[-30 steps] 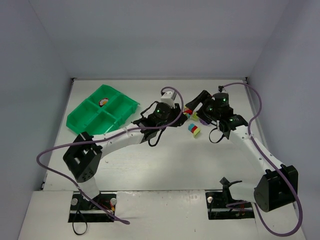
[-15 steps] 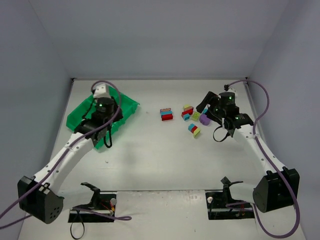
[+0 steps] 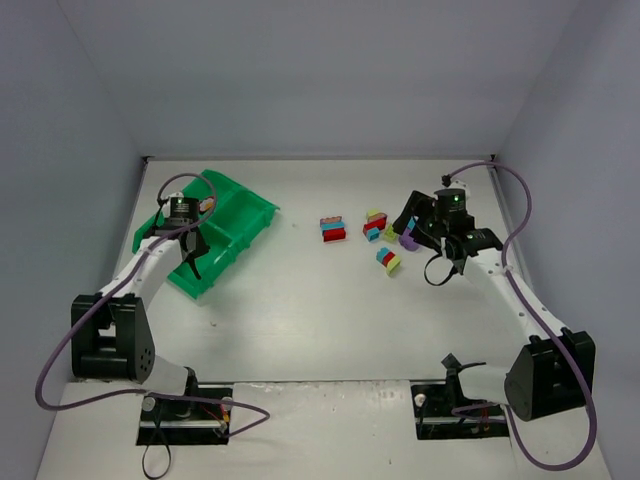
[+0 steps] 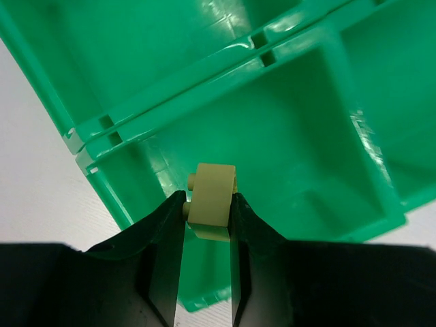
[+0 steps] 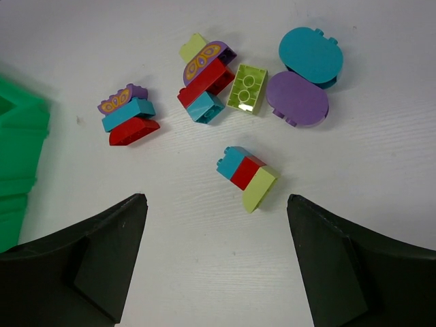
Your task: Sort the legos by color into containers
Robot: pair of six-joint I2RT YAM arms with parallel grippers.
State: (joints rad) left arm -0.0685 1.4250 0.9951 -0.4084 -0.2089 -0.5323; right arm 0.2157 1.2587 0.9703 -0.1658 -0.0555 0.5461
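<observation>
Left side. My left gripper (image 4: 208, 204) is clenched on a pale yellow-green plastic brick (image 4: 212, 194), pinched by its studded face and underside between the two fingers, with its studs pointing sideways. The brick hangs above the bright green plastic tray (image 4: 204, 75), over a compartment (image 4: 293, 136) that borders the tray's outer wall. The visible part of that compartment's floor is bare. From overhead my own arm hides the spot, so I cannot say which of the four it is.

Right side. My right gripper (image 5: 216, 204) is released, jaws wide and holding nothing. It hovers over the loose pieces on the white table (image 5: 381, 177). A small cyan, red and yellow-green stack (image 5: 246, 178) lies nearest below it. Beyond that are a flat purple round piece (image 5: 297, 97), a cyan round piece (image 5: 310, 54), a yellow-green studded brick (image 5: 247, 87) and two more mixed stacks (image 5: 129, 116).

Assessment. The step in hand is the drop-off of the yellow-green brick. Sorting looks to be at an early stage, as most pieces lie outside the tray.

Next move. The left jaws need to part while the brick sits well inside the compartment walls and clear of the divider. The right gripper needs a descent centred on a single piece. The stacks mix colours and will likely need to be pulled apart.
</observation>
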